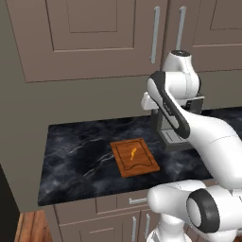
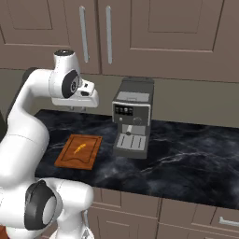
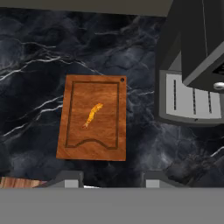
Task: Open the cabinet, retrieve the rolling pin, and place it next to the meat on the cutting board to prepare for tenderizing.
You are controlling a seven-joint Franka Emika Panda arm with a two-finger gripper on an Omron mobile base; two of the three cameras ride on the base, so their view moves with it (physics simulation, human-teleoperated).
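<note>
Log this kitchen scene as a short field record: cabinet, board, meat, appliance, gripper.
cabinet: both doors shut, bar handles meeting at the centre
cutting board: flat on the dark marble counter, left of the coffee machine
meat: lying near the board's middle
rolling pin: not out yet
gripper: above the counter, looking down at the board, jaws apart, holding nothing
</note>
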